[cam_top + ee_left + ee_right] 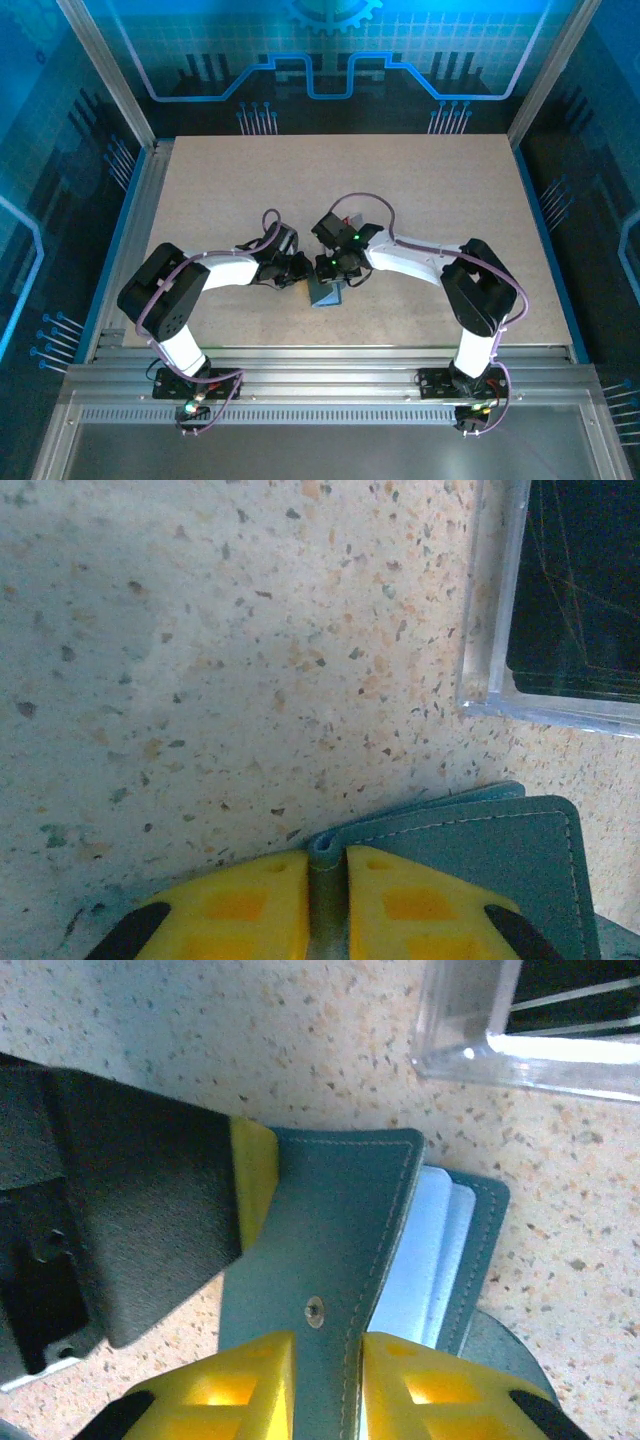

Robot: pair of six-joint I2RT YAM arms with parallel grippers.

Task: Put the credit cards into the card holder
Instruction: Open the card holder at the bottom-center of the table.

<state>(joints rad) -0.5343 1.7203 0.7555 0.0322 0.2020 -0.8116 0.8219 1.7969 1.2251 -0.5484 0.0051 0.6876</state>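
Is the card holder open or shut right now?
Open: the card holder is spread, pale lining showing between its flaps, the right gripper closing over one flap.

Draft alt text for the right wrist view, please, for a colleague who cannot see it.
The right claw is closing over the snap-studded flap of a slate-blue card holder, spread open to show its pale lining. The left claw, black with a yellow pad, grips another edge of it. A clear plastic case sits on the speckled table at upper right.
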